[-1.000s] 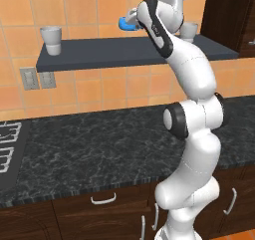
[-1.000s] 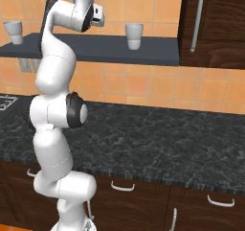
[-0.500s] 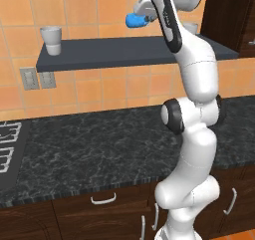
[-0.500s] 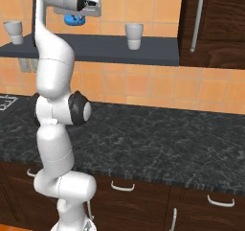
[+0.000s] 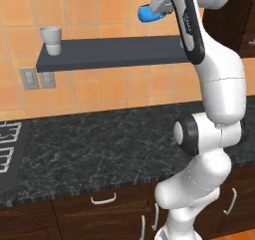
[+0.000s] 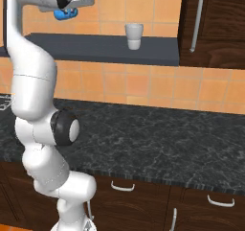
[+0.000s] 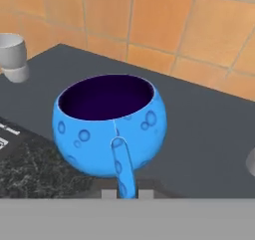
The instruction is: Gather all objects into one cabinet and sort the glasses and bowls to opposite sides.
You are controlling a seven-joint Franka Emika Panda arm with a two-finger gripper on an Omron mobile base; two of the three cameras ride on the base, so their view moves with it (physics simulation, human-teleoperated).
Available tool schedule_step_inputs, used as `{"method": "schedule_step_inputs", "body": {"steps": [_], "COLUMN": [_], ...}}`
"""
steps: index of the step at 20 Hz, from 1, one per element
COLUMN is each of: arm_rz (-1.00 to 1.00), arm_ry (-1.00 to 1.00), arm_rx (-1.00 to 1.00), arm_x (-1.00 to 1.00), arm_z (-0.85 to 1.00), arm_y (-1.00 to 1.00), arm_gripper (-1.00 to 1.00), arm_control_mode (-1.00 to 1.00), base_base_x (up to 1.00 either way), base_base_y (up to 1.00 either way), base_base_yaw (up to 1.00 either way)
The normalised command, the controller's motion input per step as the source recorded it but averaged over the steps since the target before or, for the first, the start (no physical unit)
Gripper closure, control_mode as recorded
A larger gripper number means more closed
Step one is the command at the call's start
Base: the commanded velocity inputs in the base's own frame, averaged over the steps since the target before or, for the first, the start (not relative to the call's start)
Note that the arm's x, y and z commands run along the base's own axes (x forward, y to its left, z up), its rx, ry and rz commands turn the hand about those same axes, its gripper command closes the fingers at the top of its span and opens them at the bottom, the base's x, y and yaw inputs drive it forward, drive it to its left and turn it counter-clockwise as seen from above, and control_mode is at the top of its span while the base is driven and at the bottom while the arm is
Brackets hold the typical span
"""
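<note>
My gripper (image 7: 124, 194) is shut on the side handle of the small blue bowl (image 7: 107, 124), which hangs upright in the air above the dark grey wall shelf (image 7: 199, 129). From the left base, the blue bowl (image 5: 147, 13) sticks out left of the gripper (image 5: 160, 6); from the right base, the bowl (image 6: 63, 15) shows under the hand (image 6: 72, 7). One pale glass (image 5: 52, 40) stands at the shelf's left end, also in the hand view as the glass (image 7: 12, 57). Another glass (image 6: 134, 36) stands near the shelf's right end. The cabinet (image 6: 215, 28) is shut, with its bar handle (image 6: 196, 20).
The shelf (image 5: 114, 52) runs along the orange tiled wall. Below it lies a black speckled counter (image 6: 158, 139) with drawers (image 6: 124, 187) underneath. A stove edge (image 5: 7, 144) sits at the counter's far left. My own arm (image 5: 214, 84) rises in front of the shelf's right part.
The arm has lifted the blue bowl off the shelf, higher and back from the wall. The glasses have not moved.
</note>
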Motion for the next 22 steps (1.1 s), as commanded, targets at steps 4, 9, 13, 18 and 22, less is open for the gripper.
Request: {"method": "schedule_step_inputs", "body": {"steps": [4,9,13,18,22], "arm_rz": [0.02,0.04,0.0,-0.12,-0.06], "arm_ry": [-0.44,-0.6,-0.59,-0.28,0.17], "arm_rx": [0.0,0.0,-0.02,0.01,0.09], "arm_x": [-1.0,-1.0,-0.8,0.15,0.3], "arm_z": [-0.98,-1.0,-0.87,-0.04,0.12], "arm_y": [-0.29,-0.36,-0.07,-0.15,-0.28], "arm_gripper": [1.0,1.0,1.0,1.0,1.0], "arm_control_mode": [-1.0,-1.0,-1.0,-1.0,-1.0], "base_base_x": [0.0,0.0,0.0,0.0,0.0], "base_base_y": [0.0,0.0,0.0,0.0,0.0], "base_base_yaw": [0.0,0.0,0.0,0.0,0.0]}}
